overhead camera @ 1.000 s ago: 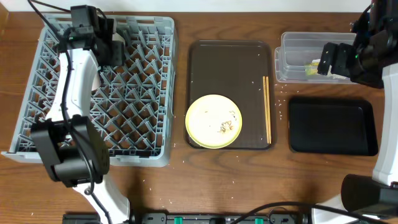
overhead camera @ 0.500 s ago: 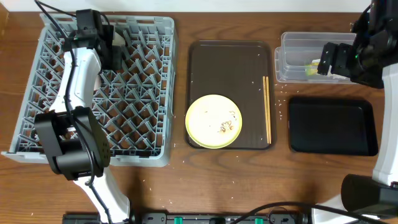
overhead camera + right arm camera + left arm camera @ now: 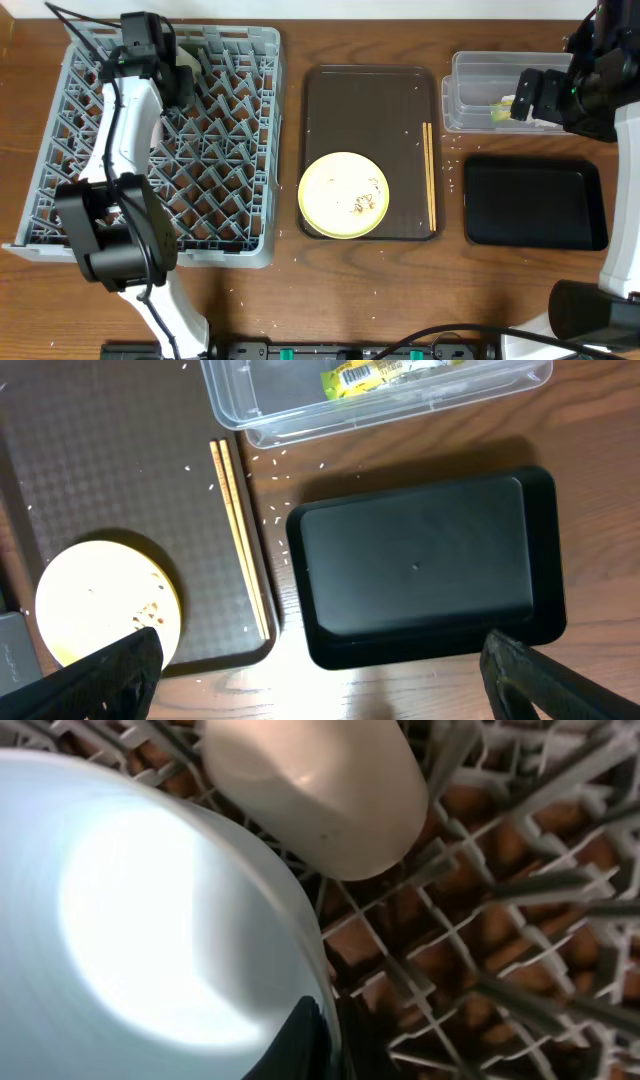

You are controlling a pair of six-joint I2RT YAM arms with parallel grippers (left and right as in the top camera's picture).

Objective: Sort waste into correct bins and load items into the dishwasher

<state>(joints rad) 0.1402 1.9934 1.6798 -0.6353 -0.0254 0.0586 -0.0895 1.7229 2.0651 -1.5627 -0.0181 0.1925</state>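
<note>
left gripper point(image 3: 330, 1048) is clamped right down, and from the wrist view it looks pinched on the rim of the light blue bowl point(image 3: 130, 910), one dark finger inside the lip and one outside. that bowl sits near the middle of the dish rack's far side, with what i take to be the white cup point(image 3: 320, 790) just beside it among the pegs. my worry is this: a thin rim pinch on a smooth bowl can slip, and if i lift or twist from here the bowl could swing into the cup or snag a peg and tip. i can't tell whether the bowl is seated between pegs or only leaning, so letting go could roll it too. right gripper point(image 3: 320, 685) is spread wide with nothing in it, hanging above the clear tub point(image 3: 470, 70) at the table's far right corner, where the yellow-green snack wrapper point(image 3: 375, 375) lies inside. the black tray point(image 3: 535, 205) at the right edge looks bare. the pale yellow plate point(image 3: 340, 190) waits at the near edge of the serving tray point(image 3: 370, 100) with crumbs point(image 3: 362, 203) on it. tilt that carelessly and the crumbs scatter, and the chopsticks point(image 3: 430, 175) along the tray's right edge could get knocked off.
</note>
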